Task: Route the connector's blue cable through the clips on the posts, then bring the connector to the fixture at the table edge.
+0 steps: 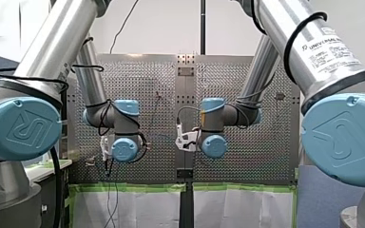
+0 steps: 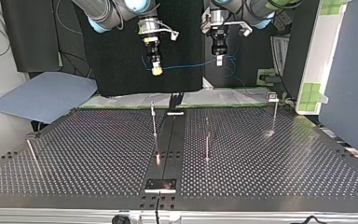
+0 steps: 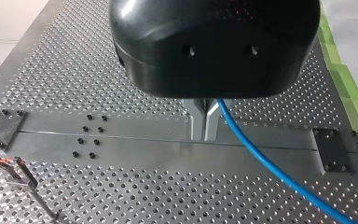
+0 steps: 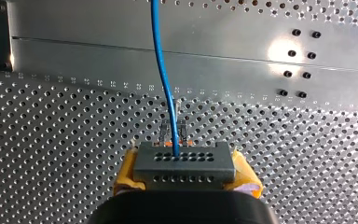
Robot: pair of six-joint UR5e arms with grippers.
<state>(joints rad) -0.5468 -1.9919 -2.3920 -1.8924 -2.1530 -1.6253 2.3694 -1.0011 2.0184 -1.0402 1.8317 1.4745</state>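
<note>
While both arms hang over the table (image 2: pixel 270 158): blue cable (image 2: pixel 186 66) spans the air between them.
Right claw (image 2: pixel 156 70): yellow pads (image 4: pixel 127 171) clamped on the connector (image 4: pixel 185 163), one each side.
Left claw (image 3: pixel 204 122): metal fingers (image 3: pixel 196 120) together on the cable, well apart from connector.
Top view only: cable sags from connector to left claw; posts (image 2: pixel 154 119) stand well apart from connector.
Right wrist view only: cable leaves connector's holed face, running ahead.

Blue cable (image 2: pixel 191 65) stretches between my left hand (image 2: pixel 219 60) and right hand (image 2: pixel 157 70).
</note>
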